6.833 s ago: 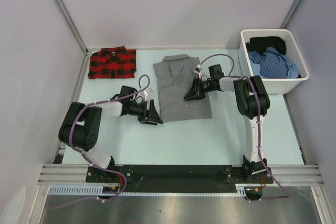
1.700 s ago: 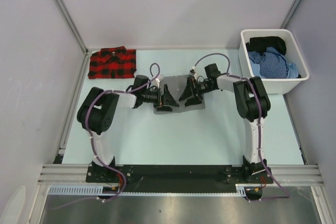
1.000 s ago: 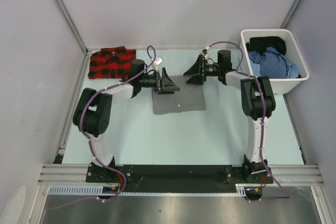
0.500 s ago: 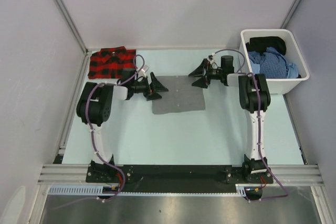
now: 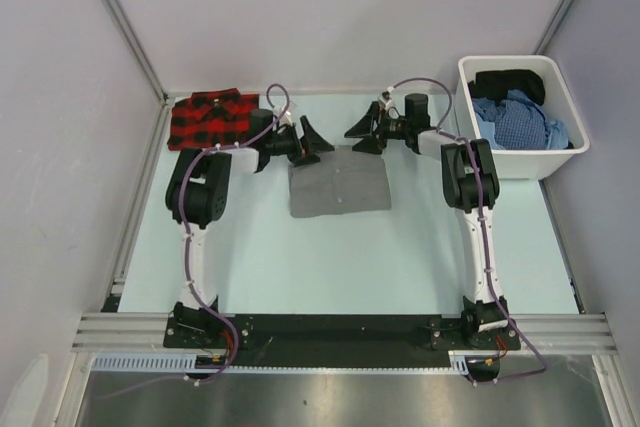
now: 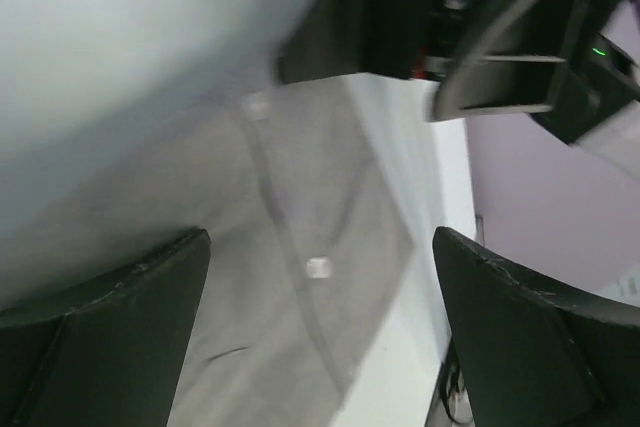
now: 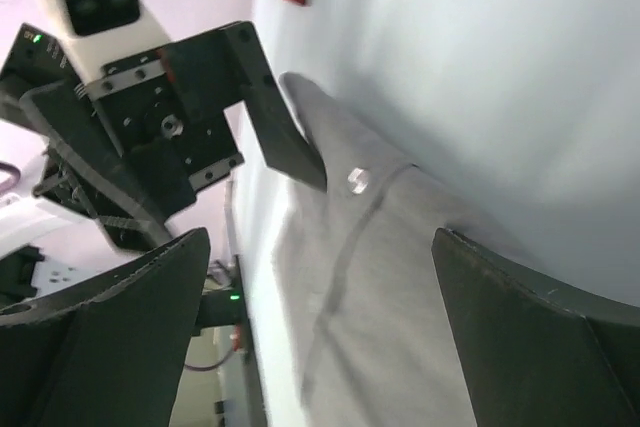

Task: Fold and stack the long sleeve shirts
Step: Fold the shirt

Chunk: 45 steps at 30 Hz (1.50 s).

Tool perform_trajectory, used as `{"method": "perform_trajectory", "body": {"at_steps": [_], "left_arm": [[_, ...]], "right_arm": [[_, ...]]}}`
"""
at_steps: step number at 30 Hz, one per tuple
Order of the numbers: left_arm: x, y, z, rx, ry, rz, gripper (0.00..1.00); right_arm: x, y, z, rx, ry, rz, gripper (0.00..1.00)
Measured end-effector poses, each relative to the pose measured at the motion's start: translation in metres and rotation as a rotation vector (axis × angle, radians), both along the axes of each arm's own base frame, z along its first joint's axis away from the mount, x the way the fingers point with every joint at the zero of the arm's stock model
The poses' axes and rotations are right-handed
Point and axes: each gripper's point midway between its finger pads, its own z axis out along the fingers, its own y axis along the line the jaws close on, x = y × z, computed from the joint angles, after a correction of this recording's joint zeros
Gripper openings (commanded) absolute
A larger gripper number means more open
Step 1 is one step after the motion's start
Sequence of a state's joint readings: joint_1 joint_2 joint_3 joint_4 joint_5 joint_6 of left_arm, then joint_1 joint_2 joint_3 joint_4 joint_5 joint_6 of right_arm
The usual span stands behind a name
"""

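The folded grey shirt (image 5: pixel 340 185) lies long axis left-right, just near of the wide-open, empty left gripper (image 5: pixel 310 142) and right gripper (image 5: pixel 362 132), while the folded plaid shirt (image 5: pixel 212 119) sits far-left, closer to the left gripper.

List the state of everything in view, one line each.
grey shirt, folded into a rectangle, lying flat, not held
plaid shirt, folded, far left corner, apart from the grey shirt, not stacked
left gripper, open, empty, at the grey shirt's far left corner
right gripper, open, empty, at its far edge
white bin, holds crumpled clothes
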<state>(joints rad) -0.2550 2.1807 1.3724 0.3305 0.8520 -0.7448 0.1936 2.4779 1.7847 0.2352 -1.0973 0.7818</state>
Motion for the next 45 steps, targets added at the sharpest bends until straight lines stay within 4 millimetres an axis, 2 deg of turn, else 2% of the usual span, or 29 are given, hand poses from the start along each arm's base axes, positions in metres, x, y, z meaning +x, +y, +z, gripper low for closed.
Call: {"method": "perform_trajectory", "body": {"at_steps": [2,3,7,9,13,14,16,18,20,23,27,31,33,37,42,45], "left_arm": [[0.009,0.014,-0.028,0.027,0.066,0.06,0.99],[0.01,0.019,-0.032,0.016,0.086,0.066,0.99],[0.019,0.041,-0.029,0.048,0.048,0.118,1.0],[0.014,0.056,-0.03,0.099,0.03,0.14,0.99],[-0.002,0.094,-0.012,0.223,-0.011,0.164,0.92],[-0.004,0.103,-0.002,0.256,-0.037,0.171,0.86],[-0.008,0.119,0.016,0.316,-0.087,0.18,0.79],[-0.013,0.128,0.026,0.352,-0.114,0.179,0.72],[-0.019,0.129,0.025,0.375,-0.115,0.162,0.65],[-0.031,0.127,0.005,0.399,-0.058,0.126,0.62],[-0.041,0.125,-0.027,0.416,0.034,0.091,0.62],[-0.05,0.124,-0.055,0.43,0.115,0.067,0.64],[-0.049,0.121,-0.055,0.411,0.122,0.054,0.65],[-0.046,0.12,-0.054,0.407,0.114,0.05,0.7],[-0.046,0.117,-0.051,0.362,0.102,0.046,0.72],[-0.06,0.122,-0.05,0.326,0.11,0.059,0.72]], "right_arm": [[0.007,-0.008,-0.016,-0.02,0.005,-0.009,1.0],[0.008,-0.012,-0.016,-0.019,0.002,-0.001,1.0],[0.021,-0.026,-0.02,-0.09,-0.055,-0.028,1.0],[0.02,-0.03,-0.022,-0.106,-0.059,-0.023,0.99],[0.016,-0.046,-0.012,-0.167,-0.07,-0.05,0.96],[0.012,-0.05,-0.008,-0.183,-0.074,-0.055,0.94],[0.003,-0.064,0.004,-0.226,-0.088,-0.076,0.9],[-0.005,-0.079,0.018,-0.265,-0.103,-0.102,0.85],[-0.014,-0.094,0.026,-0.306,-0.121,-0.128,0.81],[-0.022,-0.112,0.024,-0.363,-0.127,-0.159,0.75],[-0.031,-0.119,-0.003,-0.426,-0.086,-0.154,0.68],[-0.031,-0.12,-0.03,-0.457,-0.055,-0.139,0.6],[-0.03,-0.118,-0.045,-0.45,-0.029,-0.123,0.58],[-0.021,-0.116,-0.045,-0.449,-0.05,-0.117,0.6],[-0.026,-0.119,-0.043,-0.476,-0.074,-0.092,0.62],[-0.036,-0.123,-0.035,-0.541,-0.137,-0.069,0.61]]}}
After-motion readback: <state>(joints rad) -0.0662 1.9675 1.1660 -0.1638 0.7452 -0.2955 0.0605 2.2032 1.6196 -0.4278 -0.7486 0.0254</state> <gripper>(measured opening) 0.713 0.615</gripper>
